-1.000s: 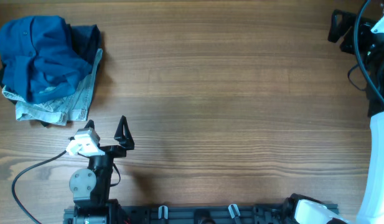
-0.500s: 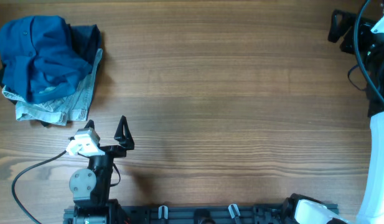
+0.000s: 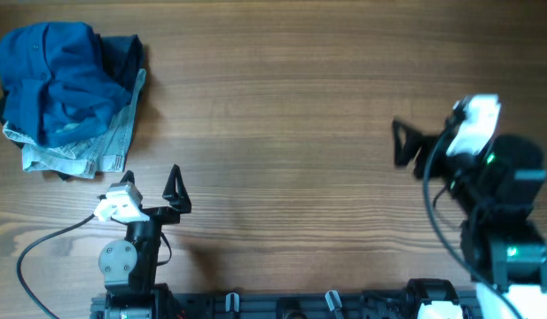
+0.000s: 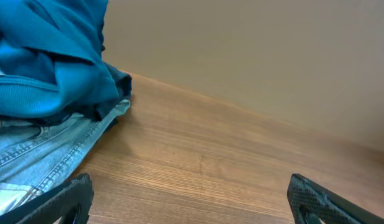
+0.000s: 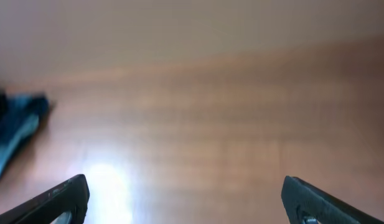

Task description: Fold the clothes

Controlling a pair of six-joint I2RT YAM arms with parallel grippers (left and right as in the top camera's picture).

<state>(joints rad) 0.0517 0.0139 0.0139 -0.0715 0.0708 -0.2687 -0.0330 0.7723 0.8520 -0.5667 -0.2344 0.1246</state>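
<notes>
Our left gripper (image 3: 151, 177) and right gripper (image 3: 404, 149) both gape wide, and we hold nothing.
Our left gripper is close to the front edge of the table (image 3: 282, 106), on its left side. Our right gripper is over the table's right side, above the wood. At the table's far left corner the blue clothes (image 3: 56, 75) lie crumpled on top of pale jeans (image 3: 78, 151).

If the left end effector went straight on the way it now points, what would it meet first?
Mostly bare table lies ahead of the left end effector. Its left finger, though, looks lined up with the edge of the pale jeans, so it would probably brush those first; depth is unclear.
</notes>
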